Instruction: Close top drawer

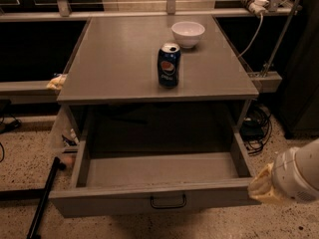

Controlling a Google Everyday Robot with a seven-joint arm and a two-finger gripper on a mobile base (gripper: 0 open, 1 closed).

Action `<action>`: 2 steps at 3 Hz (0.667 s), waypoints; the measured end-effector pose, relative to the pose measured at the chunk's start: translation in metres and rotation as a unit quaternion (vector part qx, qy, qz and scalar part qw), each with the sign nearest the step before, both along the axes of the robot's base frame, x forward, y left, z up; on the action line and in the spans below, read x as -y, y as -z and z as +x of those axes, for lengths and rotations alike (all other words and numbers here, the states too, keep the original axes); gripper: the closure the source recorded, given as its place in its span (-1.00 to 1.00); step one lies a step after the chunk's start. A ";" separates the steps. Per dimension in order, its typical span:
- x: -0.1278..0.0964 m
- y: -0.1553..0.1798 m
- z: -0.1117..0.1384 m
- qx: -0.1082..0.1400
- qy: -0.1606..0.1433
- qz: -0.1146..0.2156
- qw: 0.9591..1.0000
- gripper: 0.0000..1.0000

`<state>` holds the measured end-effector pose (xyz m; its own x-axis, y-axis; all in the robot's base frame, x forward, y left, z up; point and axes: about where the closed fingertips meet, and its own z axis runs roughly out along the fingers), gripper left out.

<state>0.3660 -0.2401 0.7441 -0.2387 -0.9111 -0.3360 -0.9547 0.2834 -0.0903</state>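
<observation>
The top drawer (159, 169) is pulled far out of the grey cabinet and holds nothing. Its flat grey front (99, 203) faces me at the bottom of the camera view, with a small black wire handle (168, 201) at its middle. My gripper (263, 187) comes in from the lower right on a white arm (299, 176). Its yellowish tip is right at the front right corner of the drawer.
A blue Pepsi can (169, 65) and a white bowl (188, 33) stand on the cabinet top (114, 59). Black cables (256, 123) lie on the floor to the right. A black rod (42, 200) leans at the lower left. A metal rail (149, 9) runs behind.
</observation>
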 end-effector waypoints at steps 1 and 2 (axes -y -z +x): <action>-0.001 0.051 -0.019 -0.006 0.018 0.042 0.999 1.00; -0.001 0.051 -0.019 -0.006 0.018 0.042 0.999 1.00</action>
<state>0.3473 -0.2387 0.6932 -0.2756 -0.8702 -0.4084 -0.9444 0.3244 -0.0539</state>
